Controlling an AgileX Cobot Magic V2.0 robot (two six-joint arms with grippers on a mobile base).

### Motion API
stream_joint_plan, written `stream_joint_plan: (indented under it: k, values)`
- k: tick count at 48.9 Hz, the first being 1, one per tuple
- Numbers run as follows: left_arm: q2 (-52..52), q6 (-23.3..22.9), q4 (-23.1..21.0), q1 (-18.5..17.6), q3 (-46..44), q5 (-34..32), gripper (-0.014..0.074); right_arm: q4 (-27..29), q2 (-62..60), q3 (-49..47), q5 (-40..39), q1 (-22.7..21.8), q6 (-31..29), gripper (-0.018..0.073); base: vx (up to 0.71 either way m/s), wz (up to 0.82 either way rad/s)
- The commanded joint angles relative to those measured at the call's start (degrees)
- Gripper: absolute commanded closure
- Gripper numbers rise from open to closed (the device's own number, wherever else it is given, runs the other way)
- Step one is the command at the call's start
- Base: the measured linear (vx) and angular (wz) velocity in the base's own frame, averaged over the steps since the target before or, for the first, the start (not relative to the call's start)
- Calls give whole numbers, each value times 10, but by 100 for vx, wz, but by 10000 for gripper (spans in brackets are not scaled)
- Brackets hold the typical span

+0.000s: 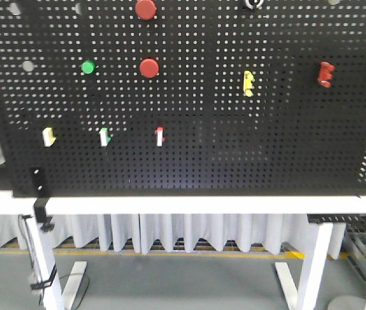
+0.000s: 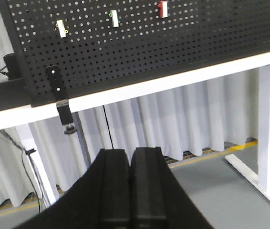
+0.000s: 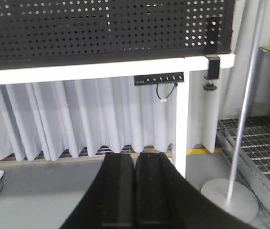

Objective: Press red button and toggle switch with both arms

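The silver-ringed round toggle switch is cut off at the front view's top edge, high on the black perforated pegboard. One round red button is clipped there too; a second round red button shows whole below it. The black left gripper and black right gripper sit low before the white desk, jaws pressed together, empty. Marks on the dark under-desk strip are unreadably small.

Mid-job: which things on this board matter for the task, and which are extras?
Job: upper red button, lower red button (which one unclear), toggle switch, left gripper, right gripper.
Extras: green button, yellow clip, red clip, yellow-tipped switch, green-tipped switch, red-tipped switch.
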Motion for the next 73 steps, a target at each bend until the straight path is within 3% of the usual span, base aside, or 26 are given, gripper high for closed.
stream_joint_plan:
  k: [1,37,73]
  values:
    - [-9,-1,-6,1,19,-48,594,-2,-9,7,-45,-2,-8,562,44,-1]
    - [-9,-1,-6,1,19,-48,594,-2,-9,7,-46,-2,-8,562,39,2]
    - [-9,-1,-6,1,19,-48,594,-2,-9,7,-47,-2,-8,562,6,-2]
